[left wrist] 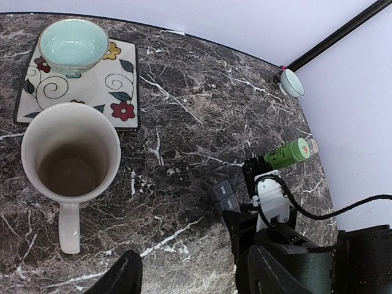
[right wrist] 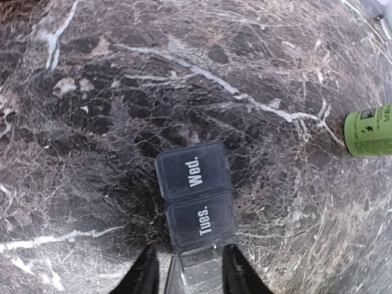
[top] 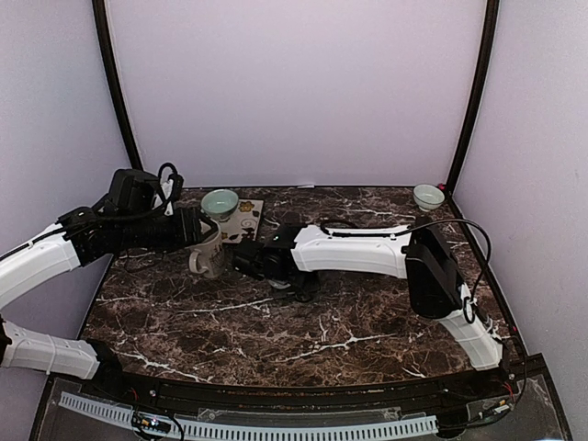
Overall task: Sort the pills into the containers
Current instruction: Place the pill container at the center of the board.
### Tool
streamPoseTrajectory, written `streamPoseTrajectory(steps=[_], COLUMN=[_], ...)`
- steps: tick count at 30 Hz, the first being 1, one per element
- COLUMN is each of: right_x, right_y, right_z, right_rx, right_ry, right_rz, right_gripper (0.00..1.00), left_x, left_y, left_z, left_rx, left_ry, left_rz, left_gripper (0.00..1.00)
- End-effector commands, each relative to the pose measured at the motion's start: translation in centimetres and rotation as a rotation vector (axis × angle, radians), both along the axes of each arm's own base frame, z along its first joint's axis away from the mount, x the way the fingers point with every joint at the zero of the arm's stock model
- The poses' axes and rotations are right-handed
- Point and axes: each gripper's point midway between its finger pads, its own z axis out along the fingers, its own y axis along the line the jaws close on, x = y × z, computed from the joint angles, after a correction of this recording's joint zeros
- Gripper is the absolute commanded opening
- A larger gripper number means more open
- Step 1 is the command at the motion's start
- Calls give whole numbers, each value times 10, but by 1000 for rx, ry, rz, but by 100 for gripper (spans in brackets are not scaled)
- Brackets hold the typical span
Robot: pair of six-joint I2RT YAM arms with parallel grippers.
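plastic is my guess for the pill strip (right wrist: pixel 197 196), dark grey, three little boxes joined in a row. it lies flat on the marble table (right wrist: pixel 79 110) around the middle, a bit right of the white mug (left wrist: pixel 70 153). the "wed." and "tues." lids are down. the third box, the near one, looks paler and maybe open, but i can't tell for sure.

handling-wise i'd call it very light and stiff, with smooth walls. on that polished stone it'll probably skate away if you nudge it from one side only. the lids look like thin snap flaps, so i wouldn't squeeze on those. best bet is to pinch across the narrow width, low on the two long side walls, or pin it down while a lid gets flicked.

no pills that i can make out anywhere. maybe they're in the green bottle (right wrist: pixel 369 130) standing upright off to the right, just a guess. they'd be tiny and roll easily.

right pincer (right wrist: pixel 193 272) is partly open, with a finger on either side of the near box. it's just beside the walls and i can't say whether it actually touches them, so it doesn't look like a firm hold.

left pincer (left wrist: pixel 187 282) hangs over the table near the mug, jaws apart, holding nothing.
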Motion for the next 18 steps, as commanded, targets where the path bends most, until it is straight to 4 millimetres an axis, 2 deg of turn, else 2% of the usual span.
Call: streamPoseTrajectory(steps=[1, 5, 12, 16, 18], right_x=[3, 6, 6, 6, 11], right_y=[6, 9, 13, 1, -10], right_z=[17, 33, 88, 115, 121], right_rx=[59, 80, 151, 181, 191], right_ry=[-31, -66, -146, -190, -198], right_rz=[9, 30, 91, 103, 96], right_gripper=[40, 42, 44, 44, 42], left_x=[-2, 0, 0, -7, -13], left_y=[6, 9, 15, 8, -3], left_z=[3, 7, 13, 9, 3], left_rx=[11, 13, 47, 99, 126], left_ry=[-22, -31, -51, -52, -45], left_rz=[10, 27, 38, 17, -12], left_gripper=[62, 62, 61, 58, 57])
